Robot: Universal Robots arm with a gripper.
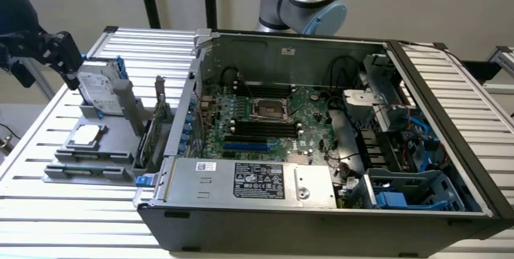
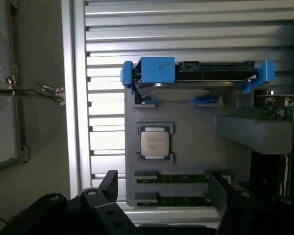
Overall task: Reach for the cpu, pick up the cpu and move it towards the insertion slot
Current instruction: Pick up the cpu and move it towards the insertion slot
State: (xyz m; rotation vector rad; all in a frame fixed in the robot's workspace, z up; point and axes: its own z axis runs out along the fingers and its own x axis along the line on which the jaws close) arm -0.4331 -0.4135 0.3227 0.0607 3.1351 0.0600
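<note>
The cpu (image 2: 155, 142) is a small square chip with a silvery top, lying flat in a grey holder on the parts tray (image 2: 196, 147). In the exterior view the cpu (image 1: 86, 135) sits at the left, outside the computer case. My gripper (image 2: 164, 188) is open, its two black fingers (image 2: 110, 183) spread wide with nothing between them, hanging well above the tray. In the exterior view the gripper (image 1: 60, 60) is at the far left, above and beyond the tray. The insertion slot (image 1: 271, 108), a square socket with a shiny frame, lies on the motherboard inside the case.
A hard drive with blue rails (image 2: 196, 81) stands on edge in the tray beyond the chip. Two memory sticks (image 2: 171, 177) lie in slots beside the chip. The open computer case (image 1: 321, 150) has its tall side wall (image 1: 189, 102) between tray and socket.
</note>
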